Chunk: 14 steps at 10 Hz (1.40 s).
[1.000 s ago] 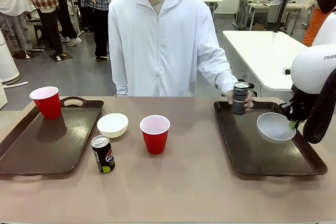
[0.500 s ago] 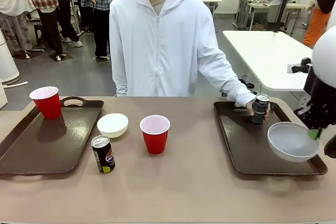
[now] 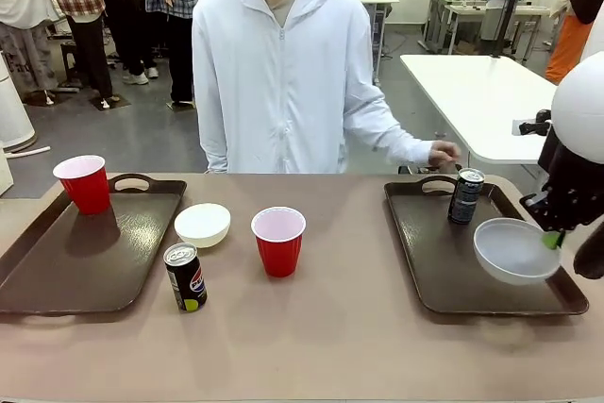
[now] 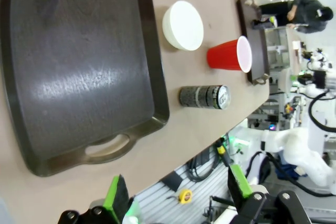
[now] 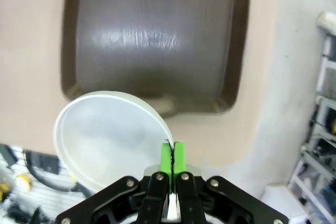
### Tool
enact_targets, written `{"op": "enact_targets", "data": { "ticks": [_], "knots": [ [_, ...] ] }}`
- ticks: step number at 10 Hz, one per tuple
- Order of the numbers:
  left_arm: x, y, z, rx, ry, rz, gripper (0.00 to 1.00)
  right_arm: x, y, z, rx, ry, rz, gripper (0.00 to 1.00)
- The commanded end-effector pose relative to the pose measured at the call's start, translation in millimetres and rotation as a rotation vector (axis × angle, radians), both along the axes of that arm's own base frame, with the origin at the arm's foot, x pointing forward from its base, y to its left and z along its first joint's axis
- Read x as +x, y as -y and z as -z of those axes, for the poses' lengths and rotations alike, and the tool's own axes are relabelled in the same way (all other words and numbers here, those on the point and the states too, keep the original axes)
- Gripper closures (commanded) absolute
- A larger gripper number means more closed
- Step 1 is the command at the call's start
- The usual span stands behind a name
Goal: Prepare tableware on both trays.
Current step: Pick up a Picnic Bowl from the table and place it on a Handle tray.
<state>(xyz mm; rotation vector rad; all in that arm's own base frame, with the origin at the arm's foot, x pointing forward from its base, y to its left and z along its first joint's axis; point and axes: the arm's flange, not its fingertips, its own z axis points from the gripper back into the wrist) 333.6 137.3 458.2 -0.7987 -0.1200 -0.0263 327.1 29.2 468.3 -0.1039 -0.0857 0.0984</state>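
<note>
Now, round white bowl in right end effector's pinch; left end effector wide.

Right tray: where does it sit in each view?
Front view: right tray, picture right.
Left wrist view: right tray edge-on, upper right, beyond the red cup.
Right wrist view: right tray across the top, behind the bowl.
Shared landmark: the tan table under it.

The glossy rectangular plastic tray was dark brown. The small round bowl at its edge was white.
</note>
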Motion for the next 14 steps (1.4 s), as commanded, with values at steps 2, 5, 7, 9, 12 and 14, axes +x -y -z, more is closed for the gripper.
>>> {"op": "enact_targets", "data": {
  "ticks": [2,5,7,9,12,14],
  "knots": [
    [0.1,-0.2,-0.8,-0.012,0.004,-0.004,0.0,64.4,15.7,43.6,0.1,0.068,-0.031,0.98],
    [0.1,-0.2,-0.8,-0.012,0.004,-0.004,0.0,91.6,18.5,78.1,0.135,0.073,-0.043,0.98],
    [0.1,-0.2,-0.8,-0.012,0.004,-0.004,0.0,106.4,17.7,95.0,0.138,0.045,-0.023,0.98],
    [0.1,-0.2,-0.8,-0.012,0.004,-0.004,0.0,110.4,17.5,101.6,0.125,0.028,-0.014,0.98],
    [0.1,-0.2,-0.8,-0.012,0.004,-0.004,0.0,112.4,21.1,97.6,0.117,-0.007,0.016,0.2],
    [0.1,-0.2,-0.8,-0.012,0.004,-0.004,0.0,106.5,23.1,88.6,0.128,-0.009,0.018,0.0]
  ]
}}
